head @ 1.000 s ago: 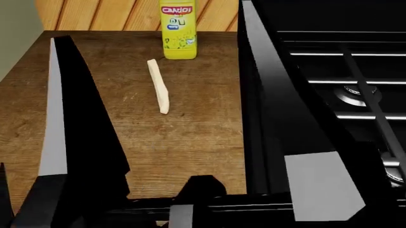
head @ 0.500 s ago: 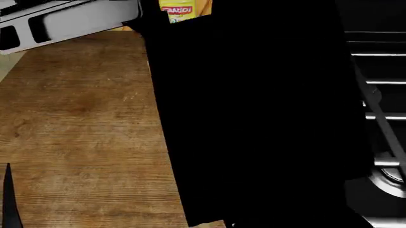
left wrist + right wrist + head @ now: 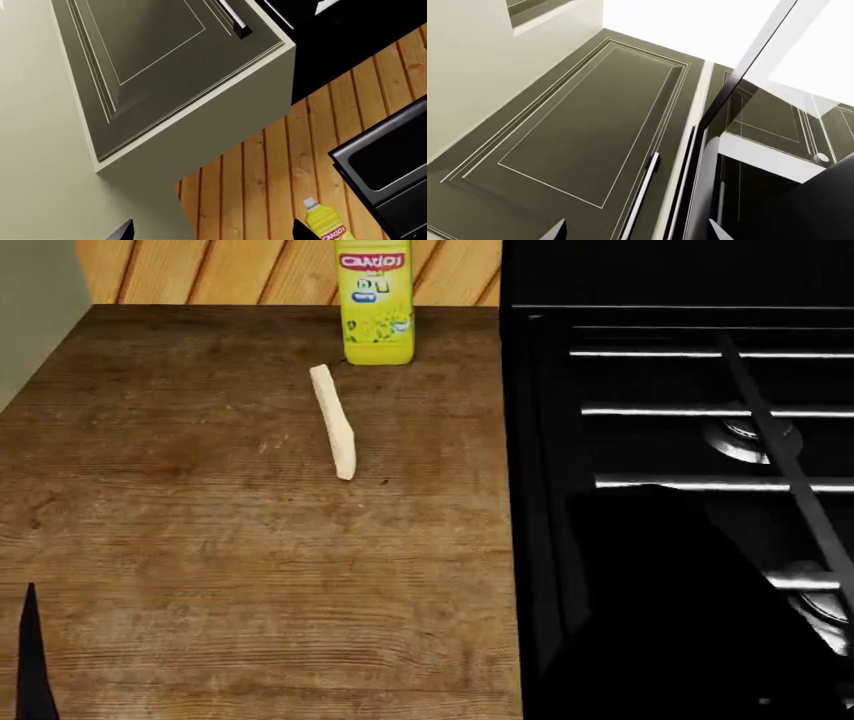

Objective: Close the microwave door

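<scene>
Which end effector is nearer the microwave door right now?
Right, probably. The right end effector has the microwave door close by, its glossy panel just beyond the fingertips. The left end effector sees that door farther off, to one side.

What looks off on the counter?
Only the pale wooden stick, which lies loose and slightly askew on the bare brown wooden countertop, just in front of the upright yellow plastic bottle. No spills or damage are visible.
</scene>
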